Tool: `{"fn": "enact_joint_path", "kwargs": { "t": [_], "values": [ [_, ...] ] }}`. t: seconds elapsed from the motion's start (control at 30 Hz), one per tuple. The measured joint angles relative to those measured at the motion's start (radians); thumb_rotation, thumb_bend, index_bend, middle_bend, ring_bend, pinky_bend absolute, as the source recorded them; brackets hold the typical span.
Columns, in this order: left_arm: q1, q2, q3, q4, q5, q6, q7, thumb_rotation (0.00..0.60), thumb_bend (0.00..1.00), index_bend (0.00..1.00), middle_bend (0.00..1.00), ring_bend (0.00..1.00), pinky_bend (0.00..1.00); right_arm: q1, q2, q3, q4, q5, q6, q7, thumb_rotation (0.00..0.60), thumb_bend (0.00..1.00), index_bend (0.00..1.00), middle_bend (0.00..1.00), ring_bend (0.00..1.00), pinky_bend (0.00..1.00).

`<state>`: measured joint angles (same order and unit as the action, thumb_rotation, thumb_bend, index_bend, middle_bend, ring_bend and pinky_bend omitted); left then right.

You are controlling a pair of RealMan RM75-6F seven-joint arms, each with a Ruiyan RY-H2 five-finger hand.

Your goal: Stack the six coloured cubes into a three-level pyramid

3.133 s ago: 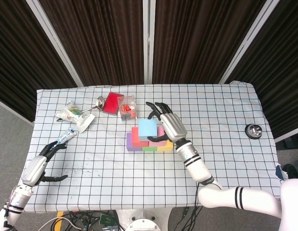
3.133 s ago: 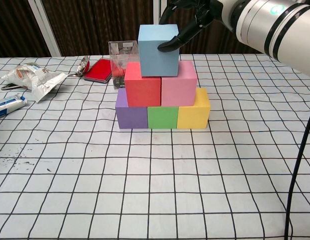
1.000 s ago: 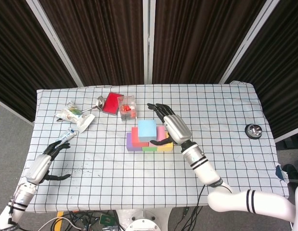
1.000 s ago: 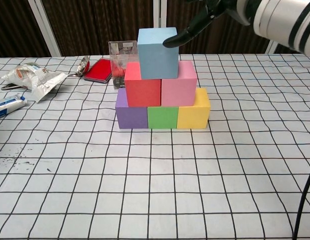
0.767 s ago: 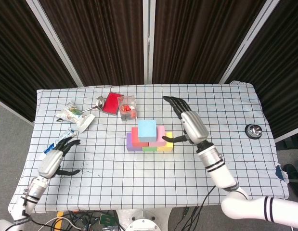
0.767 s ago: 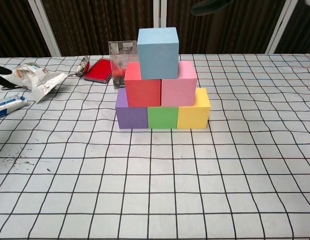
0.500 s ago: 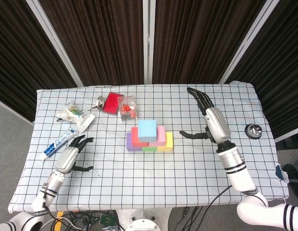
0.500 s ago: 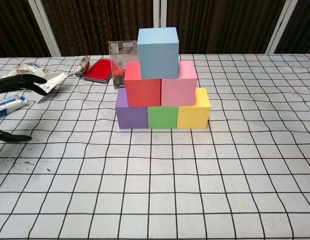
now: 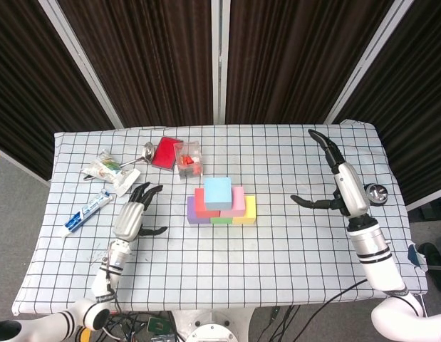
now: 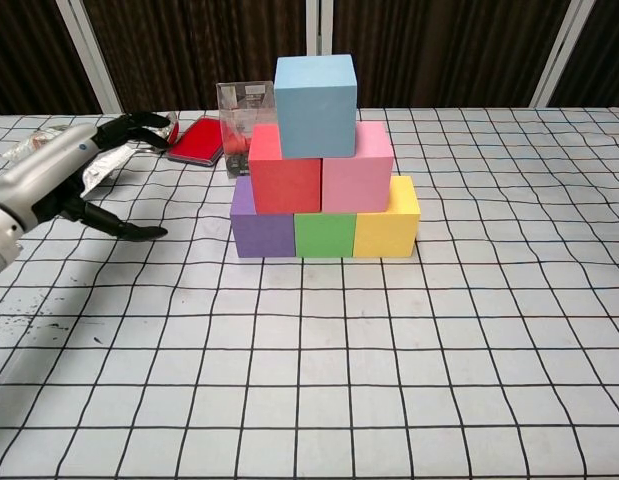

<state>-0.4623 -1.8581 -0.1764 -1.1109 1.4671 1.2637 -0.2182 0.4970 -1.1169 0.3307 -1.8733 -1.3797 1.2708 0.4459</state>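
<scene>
On the table (image 10: 469, 330), the pyramid (image 10: 324, 165) stands finished.

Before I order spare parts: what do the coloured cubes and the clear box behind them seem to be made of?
The coloured cubes look like matte foam or soft plastic: flat colour, no glare, slightly soft edges. The clear box looks like hard transparent plastic, possibly acrylic, since the dark curtain shows through its glossy walls.

Lab-like booth: dark curtains (image 9: 149, 64), grid-cloth table (image 9: 291, 242).

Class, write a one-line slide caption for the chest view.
Six-cube pyramid stands complete, light blue cube on top; left hand hovers open nearby.
</scene>
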Motion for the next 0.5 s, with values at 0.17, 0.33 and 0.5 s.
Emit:
{"fn": "enact_joint_path", "kwargs": {
  "t": [0.17,0.33,0.5],
  "values": [
    [-0.029,-0.081,-0.028,0.074,-0.019,0.014,0.009,0.600,0.00,0.11,0.19,0.01,0.07,-0.009,0.010,-0.006,0.017,-0.011,0.001,0.033,0.600,0.00,0.00,0.04,0.00,0.00],
    [-0.052,-0.139,-0.047,0.139,-0.030,0.027,0.009,0.600,0.00,0.11,0.19,0.01,0.07,-0.011,0.010,-0.014,0.027,-0.022,0.000,0.047,0.600,0.00,0.00,0.04,0.00,0.00],
    [-0.077,-0.182,-0.059,0.203,-0.035,0.029,0.008,0.600,0.00,0.11,0.19,0.01,0.07,-0.010,0.005,-0.017,0.031,-0.022,-0.004,0.049,0.600,0.00,0.00,0.04,0.00,0.00]
  ]
}}
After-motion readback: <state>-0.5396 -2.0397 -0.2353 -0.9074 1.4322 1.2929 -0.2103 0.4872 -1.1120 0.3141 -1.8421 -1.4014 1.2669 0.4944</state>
